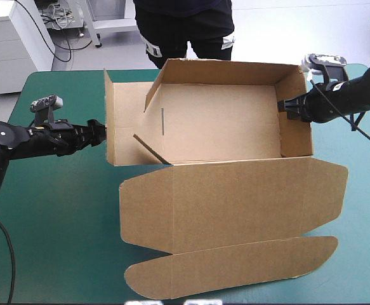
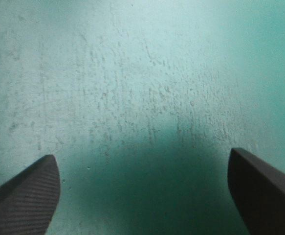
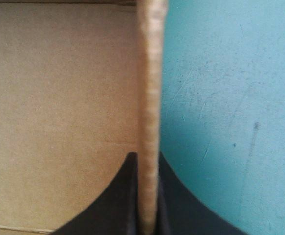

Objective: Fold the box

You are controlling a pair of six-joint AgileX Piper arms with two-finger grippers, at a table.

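The brown box point(image 1: 223, 127) stands as an open tray in the middle of the table, its walls raised except the left one, which is still folded out. Its lid point(image 1: 235, 206) lies flat toward the near edge, ending in a rounded front flap point(image 1: 229, 267). My right gripper point(image 1: 287, 108) is shut on the top edge of the box's right wall point(image 3: 148, 88), one black finger point(image 3: 125, 200) inside and one outside. My left gripper point(image 1: 99, 132) hovers just outside the box's left wall point(image 1: 109, 121). It is open point(image 2: 142, 196), with only teal-green cover point(image 2: 142, 88) between its fingers.
An inner flap point(image 1: 148, 149) leans loose inside the box's left end. The lid's front flap reaches almost to the table's near edge. Teal-green cover point(image 1: 58, 216) shows left of the lid and also right of it point(image 1: 362, 210).
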